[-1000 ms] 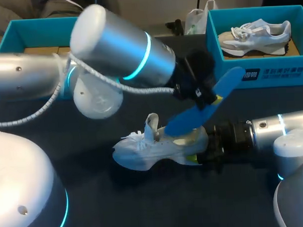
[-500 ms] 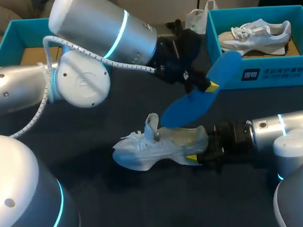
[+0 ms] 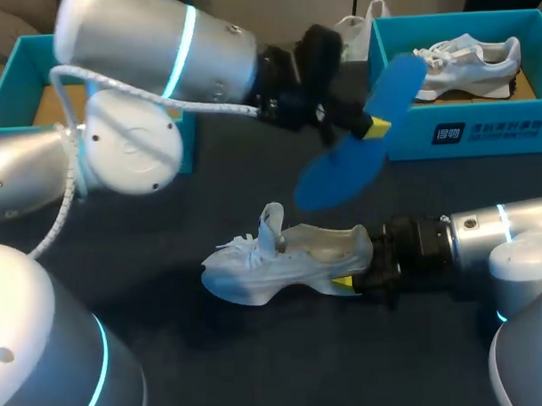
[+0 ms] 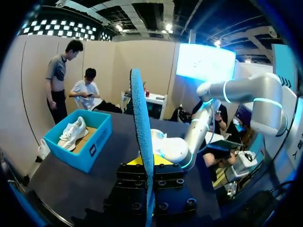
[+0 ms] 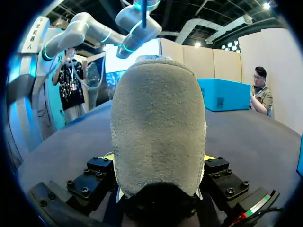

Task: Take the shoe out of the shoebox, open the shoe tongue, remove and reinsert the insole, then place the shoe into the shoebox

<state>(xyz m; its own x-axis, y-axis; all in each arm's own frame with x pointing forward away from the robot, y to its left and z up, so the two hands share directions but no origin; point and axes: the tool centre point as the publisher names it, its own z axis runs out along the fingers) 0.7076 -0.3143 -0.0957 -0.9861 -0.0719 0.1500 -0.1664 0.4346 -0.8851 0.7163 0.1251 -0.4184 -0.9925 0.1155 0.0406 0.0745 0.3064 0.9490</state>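
**Current state.** The shoe (image 3: 286, 260) lies on its sole on the table (image 3: 169, 349), outside the shoebox (image 3: 509, 134). Its long axis runs across the table, toe toward the robot's left and heel toward the right. The right jaws clamp the heel from both sides. In the right wrist view the heel fills the space between them.

The insole (image 3: 354, 151) is out of the shoe and held in the air by the left arm (image 3: 150, 56). The left jaws are closed narrowly on its thin faces, and the left wrist view shows it edge-on between them. It hangs above the shoe's opening, clear of it.

**Governing relation.** The insole's long axis is tilted. Its broad end is low and nearest the opening, and its narrow end points up toward the shoebox. The shoe lies below the left jaws and toward the robot.

**Next move (judgement).** Reinsertion probably falls to the left arm, with the broad end lowered into the opening and slid toward the toe while the right jaws steady the heel.
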